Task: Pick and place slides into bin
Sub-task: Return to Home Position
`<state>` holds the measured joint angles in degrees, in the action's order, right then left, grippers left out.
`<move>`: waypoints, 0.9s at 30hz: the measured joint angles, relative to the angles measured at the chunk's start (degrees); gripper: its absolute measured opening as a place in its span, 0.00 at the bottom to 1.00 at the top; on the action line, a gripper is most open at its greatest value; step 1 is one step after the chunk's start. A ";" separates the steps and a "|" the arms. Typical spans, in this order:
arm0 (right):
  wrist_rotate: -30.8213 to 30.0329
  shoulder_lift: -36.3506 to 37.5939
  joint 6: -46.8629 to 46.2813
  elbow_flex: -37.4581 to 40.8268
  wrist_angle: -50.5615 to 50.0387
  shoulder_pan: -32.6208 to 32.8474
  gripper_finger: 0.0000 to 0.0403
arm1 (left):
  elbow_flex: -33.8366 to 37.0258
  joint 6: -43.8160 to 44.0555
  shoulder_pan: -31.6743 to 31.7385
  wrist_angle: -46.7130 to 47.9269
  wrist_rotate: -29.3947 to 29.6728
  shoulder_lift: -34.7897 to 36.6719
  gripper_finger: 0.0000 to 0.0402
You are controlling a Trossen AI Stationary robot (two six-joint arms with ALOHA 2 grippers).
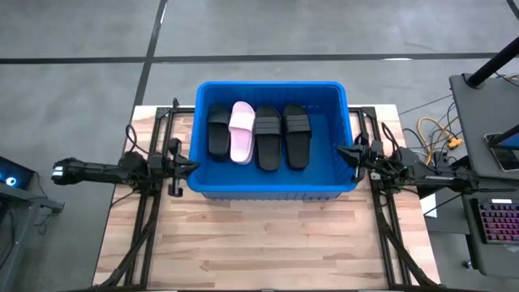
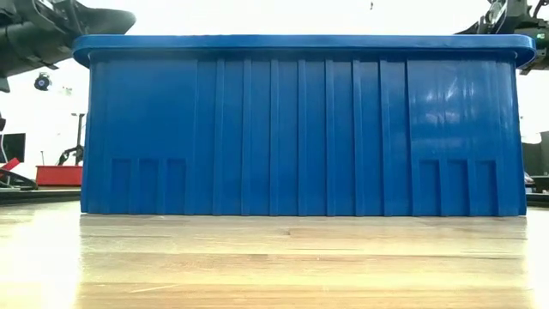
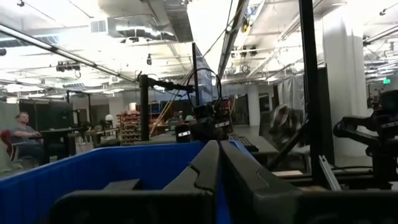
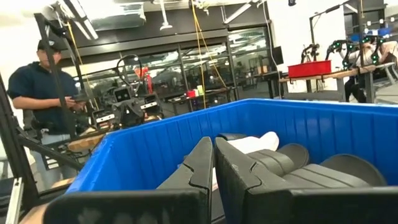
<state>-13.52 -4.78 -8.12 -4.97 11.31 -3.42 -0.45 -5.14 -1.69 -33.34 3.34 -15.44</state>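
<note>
Four slides [image 1: 268, 138] in bin [image 1: 268, 191] mid-frame | left hand [image 1: 185, 168], right hand [image 1: 345, 152] both pinched together at its ends | we fear retreat clipping rim, shoving bin

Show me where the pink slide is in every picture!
High view: pink slide, second from the left in the bin.
Low view: not visible; the bin wall hides it.
Left wrist view: not visible.
Right wrist view: pale shape inside the bin, beside black slides.
Shared landmark: the blue bin.
</note>
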 joint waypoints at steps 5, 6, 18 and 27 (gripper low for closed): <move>2.17 -0.54 -1.43 -0.01 -0.06 -0.02 0.02 | 0.02 1.96 0.00 0.00 -0.09 -1.09 0.00; 3.16 -0.54 -2.85 0.02 -0.14 0.00 0.02 | 0.02 2.88 0.00 0.00 -0.07 -1.11 0.00; 8.64 -0.87 -2.89 0.06 -2.49 0.06 0.02 | -0.31 3.27 0.09 -0.13 1.63 -0.16 0.00; 11.40 -0.39 3.22 0.92 -1.81 0.04 0.02 | -0.37 3.27 0.07 -0.20 3.20 0.38 0.00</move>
<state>-2.12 -5.17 -4.90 -4.05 9.50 -3.38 -0.82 -1.87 -1.63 -33.55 6.55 -15.06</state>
